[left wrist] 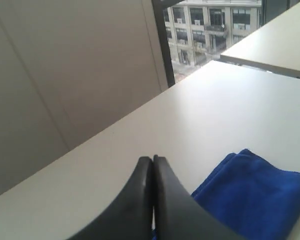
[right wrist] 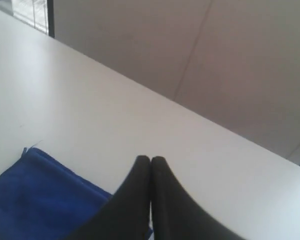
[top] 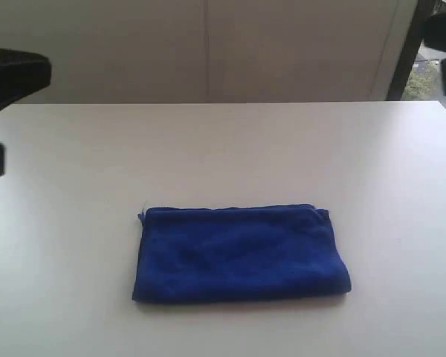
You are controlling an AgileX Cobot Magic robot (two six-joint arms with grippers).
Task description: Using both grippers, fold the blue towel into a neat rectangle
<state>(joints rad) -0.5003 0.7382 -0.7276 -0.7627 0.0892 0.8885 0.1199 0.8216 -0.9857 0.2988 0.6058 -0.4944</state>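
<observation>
The blue towel [top: 241, 253] lies folded into a flat rectangle near the front middle of the white tabletop [top: 223, 141], while the left hand [left wrist: 153, 160] and the right hand [right wrist: 150, 160] hang clear of the cloth, each clenched tight on nothing.

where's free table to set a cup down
The white table is bare from the blue towel back to its far edge, and on both sides of the towel. Nowhere is crowded; only a narrow strip shows in front of the towel.
</observation>
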